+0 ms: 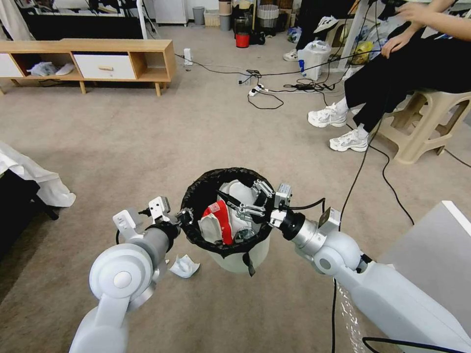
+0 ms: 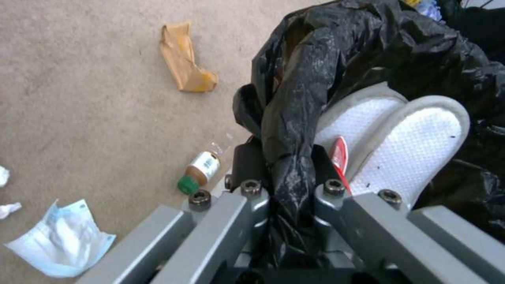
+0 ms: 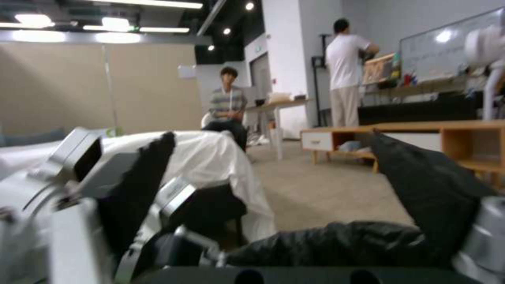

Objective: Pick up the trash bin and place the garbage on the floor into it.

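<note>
The trash bin (image 1: 235,255), white with a black liner, sits low in the middle of the head view. My left gripper (image 1: 185,216) is shut on its near-left rim; in the left wrist view the fingers (image 2: 252,189) pinch the folded liner (image 2: 294,118). My right gripper (image 1: 245,202) hovers open over the bin's mouth, holding nothing; its pads (image 3: 137,189) stand wide apart above the liner (image 3: 342,240). A red-and-white wrapper (image 1: 222,220) and white padded pieces (image 2: 416,142) lie inside. On the floor (image 2: 79,98) lie brown cardboard (image 2: 184,59), a small bottle (image 2: 202,167), a blue face mask (image 2: 63,236) (image 1: 184,266) and tissues (image 2: 6,197).
A person sits on a beige stool (image 1: 427,122) at the right, white sneakers (image 1: 338,128) on the carpet. Cables (image 1: 373,166) run across the floor from there. A low wooden cabinet (image 1: 98,61) stands at the back left, white cloth (image 1: 34,176) at the left, a pale box (image 1: 431,245) at the right.
</note>
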### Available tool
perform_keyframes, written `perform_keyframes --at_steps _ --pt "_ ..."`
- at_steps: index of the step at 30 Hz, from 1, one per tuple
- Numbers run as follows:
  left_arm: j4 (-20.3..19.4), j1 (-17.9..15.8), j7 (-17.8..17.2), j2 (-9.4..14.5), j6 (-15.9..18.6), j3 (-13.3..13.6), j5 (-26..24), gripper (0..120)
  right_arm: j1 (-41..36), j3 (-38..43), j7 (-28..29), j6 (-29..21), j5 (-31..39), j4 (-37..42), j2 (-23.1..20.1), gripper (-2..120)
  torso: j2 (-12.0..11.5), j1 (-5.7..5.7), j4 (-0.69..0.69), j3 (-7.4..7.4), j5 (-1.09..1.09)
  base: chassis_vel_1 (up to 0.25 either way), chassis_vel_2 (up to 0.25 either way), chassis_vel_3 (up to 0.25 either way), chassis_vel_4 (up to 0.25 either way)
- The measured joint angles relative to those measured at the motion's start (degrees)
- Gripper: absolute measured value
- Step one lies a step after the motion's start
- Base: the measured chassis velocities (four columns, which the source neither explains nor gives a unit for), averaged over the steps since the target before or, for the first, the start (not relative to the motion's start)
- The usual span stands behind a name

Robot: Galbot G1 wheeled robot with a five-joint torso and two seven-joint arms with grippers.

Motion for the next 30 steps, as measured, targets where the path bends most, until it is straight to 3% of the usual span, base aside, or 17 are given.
perform_keyframes --at_steps 2,4,6,18,30 --pt "0.0 0.0 0.3 0.0 -0.2 -0.1 0.8 4 0.0 0.7 0.7 0.0 0.0 0.3 0.2 98 0.0 0.0 -0.01 0.0 0.0 0.0 0.0 0.0 0.0" --pt "0.1 0.0 2.8 -0.1 -1.0 -0.9 5.3 4 0.7 6.1 2.8 -0.1 0.7 1.8 1.1 100 0.0 0.0 0.01 0.0 0.0 0.0 0.0 0.0 0.0" --pt "0.0 0.0 3.1 -0.2 -1.1 -1.1 5.7 4 0.8 7.6 3.0 -0.2 0.9 2.1 1.2 100 0.0 0.0 0.01 0.0 0.0 0.0 0.0 0.0 0.0" --pt "-0.4 -0.2 3.0 -0.1 -1.1 -3.9 4.0 4 1.0 20.0 3.8 -1.5 3.6 2.5 2.1 100 0.0 0.0 0.0 0.0 0.0 0.0 0.0 0.0 0.0" --pt "-1.2 -0.2 2.2 1.2 -1.0 -7.1 2.2 4 -0.8 23.0 4.8 -1.6 1.7 -5.0 3.7 100 0.0 0.0 0.0 0.0 0.01 0.0 0.0 0.0 0.0"
